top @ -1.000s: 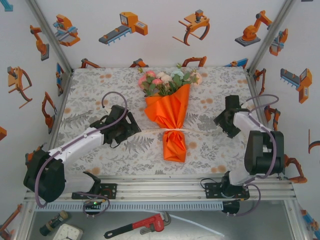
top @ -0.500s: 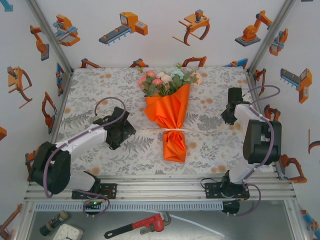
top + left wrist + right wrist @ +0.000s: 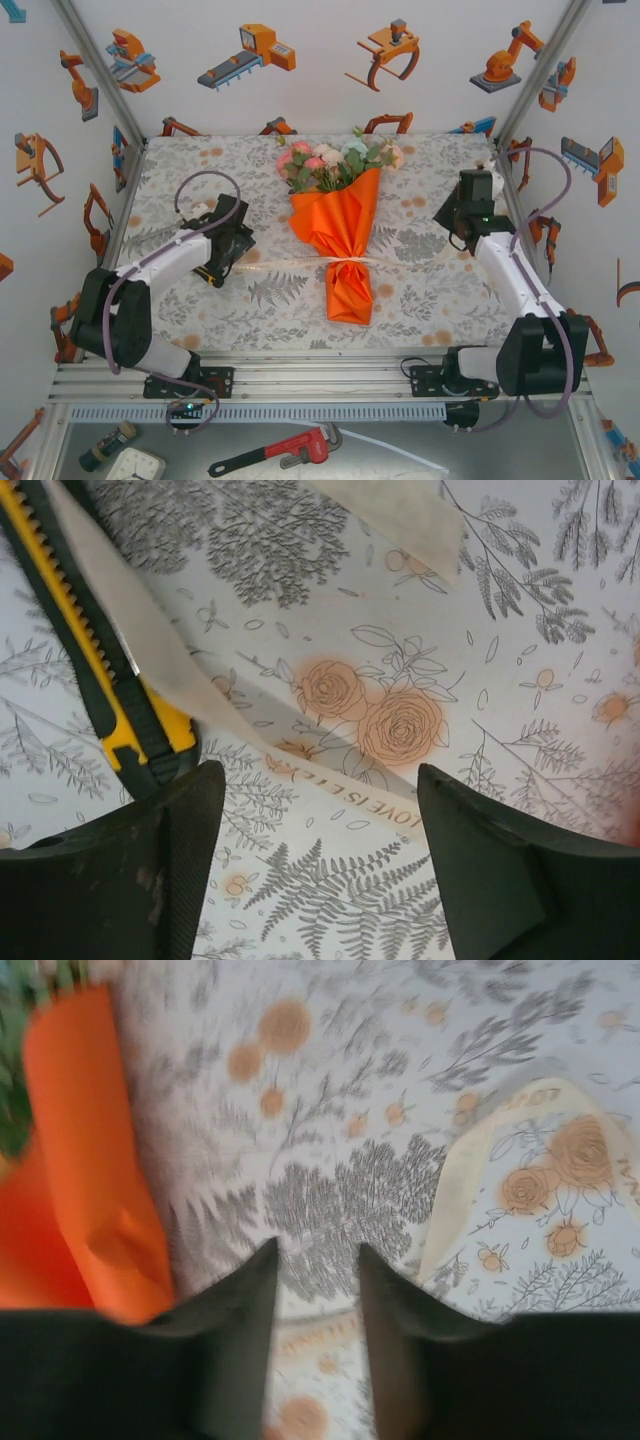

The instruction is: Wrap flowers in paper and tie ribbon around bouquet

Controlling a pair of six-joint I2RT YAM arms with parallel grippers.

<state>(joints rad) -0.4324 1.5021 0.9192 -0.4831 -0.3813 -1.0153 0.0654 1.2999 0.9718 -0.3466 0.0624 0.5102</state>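
Note:
The bouquet lies in the middle of the table: pink, white and green flowers [image 3: 335, 160] top a cone of orange paper [image 3: 345, 235], cinched by a cream ribbon [image 3: 350, 262] whose tails trail left and right on the cloth. My left gripper [image 3: 228, 245] hovers left of the cone, open; in the left wrist view the left gripper [image 3: 320, 780] is empty above a printed ribbon [image 3: 345, 805] tail lying on the cloth. My right gripper [image 3: 465, 215] hangs right of the cone, open and empty. The blurred right wrist view has the right gripper [image 3: 318, 1255], the paper [image 3: 90, 1160] at left and a ribbon [image 3: 450, 1210] loop at right.
A yellow-and-black utility knife [image 3: 90, 650] lies on the cloth under a ribbon tail, close to the left finger. Walls with robot stickers close in the table on three sides. A red pipe wrench [image 3: 280, 450] lies on the lower shelf in front of the arm bases.
The left gripper has drawn back to the left, away from the cone. The right arm has swung outward and its gripper has moved a little farther back. The bouquet has not moved.

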